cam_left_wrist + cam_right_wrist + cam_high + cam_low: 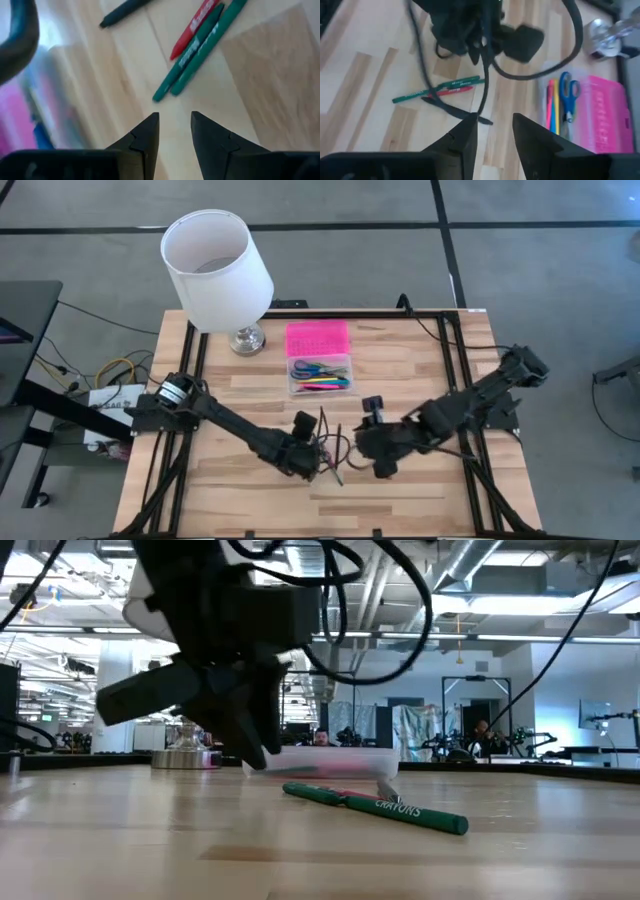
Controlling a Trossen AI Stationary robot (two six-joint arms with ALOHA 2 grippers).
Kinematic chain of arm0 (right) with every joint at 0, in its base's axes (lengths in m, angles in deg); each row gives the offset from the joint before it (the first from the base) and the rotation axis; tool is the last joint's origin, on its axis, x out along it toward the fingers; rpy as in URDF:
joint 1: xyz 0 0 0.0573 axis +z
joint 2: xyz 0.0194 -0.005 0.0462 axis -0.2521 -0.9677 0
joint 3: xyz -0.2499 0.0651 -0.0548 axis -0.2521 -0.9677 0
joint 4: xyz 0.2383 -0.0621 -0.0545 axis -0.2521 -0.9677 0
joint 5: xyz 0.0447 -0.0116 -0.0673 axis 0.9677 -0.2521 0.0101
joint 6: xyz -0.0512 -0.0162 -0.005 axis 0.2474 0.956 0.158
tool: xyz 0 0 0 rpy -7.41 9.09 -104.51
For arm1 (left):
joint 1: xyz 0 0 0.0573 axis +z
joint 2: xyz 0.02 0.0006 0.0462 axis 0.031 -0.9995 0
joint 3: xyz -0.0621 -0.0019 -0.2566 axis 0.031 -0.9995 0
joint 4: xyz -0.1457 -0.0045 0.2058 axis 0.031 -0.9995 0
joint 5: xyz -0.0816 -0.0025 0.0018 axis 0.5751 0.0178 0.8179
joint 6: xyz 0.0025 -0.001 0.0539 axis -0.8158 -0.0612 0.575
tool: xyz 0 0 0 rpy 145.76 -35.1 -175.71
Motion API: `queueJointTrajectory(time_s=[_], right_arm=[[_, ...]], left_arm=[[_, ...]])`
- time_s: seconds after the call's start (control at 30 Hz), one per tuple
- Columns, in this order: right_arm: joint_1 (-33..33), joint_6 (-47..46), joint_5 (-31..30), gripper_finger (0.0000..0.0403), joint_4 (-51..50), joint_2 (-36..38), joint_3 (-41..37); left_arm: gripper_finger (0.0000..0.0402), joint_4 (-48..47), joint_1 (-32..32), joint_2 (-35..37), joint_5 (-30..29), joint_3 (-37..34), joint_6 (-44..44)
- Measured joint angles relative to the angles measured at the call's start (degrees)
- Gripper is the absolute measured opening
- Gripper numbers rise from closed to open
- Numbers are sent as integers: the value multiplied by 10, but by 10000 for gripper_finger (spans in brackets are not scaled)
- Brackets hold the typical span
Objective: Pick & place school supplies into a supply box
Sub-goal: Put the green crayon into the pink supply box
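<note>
Several supplies, scissors (305, 368) included, already lie in the open box (320, 374) beside the lamp (218, 270). Left on the desk (420, 370): green pens (197, 50), a red one (192, 29) and a black one (122, 12). Left gripper (175, 127) and right gripper (495, 127) hover, parted, empty.

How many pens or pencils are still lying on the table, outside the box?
4 visible: two green, one red, one black, all on the wood between the two grippers, in front of the supply box. The arms may hide more.
</note>
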Motion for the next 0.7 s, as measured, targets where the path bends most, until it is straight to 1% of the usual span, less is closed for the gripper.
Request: queueJointTrajectory(time_s=[0.17, 0.3, 0.47, 0.6, 0.7], right_arm=[[69, -69, -90, 118, -53, 26, 0], [140, -155, -179, 118, -112, 35, 0], [241, -271, -291, 118, -179, 34, 0], [300, -338, -337, 118, -196, 32, 0], [329, -361, -365, 118, -196, 32, 0]], left_arm=[[107, 32, 31, 0, 75, 0, 46], [107, 56, 53, 0, 137, 0, 72], [107, 72, 69, 0, 180, 0, 96], [107, 72, 75, 0, 218, 0, 117], [107, 80, 77, 0, 229, 0, 128]])
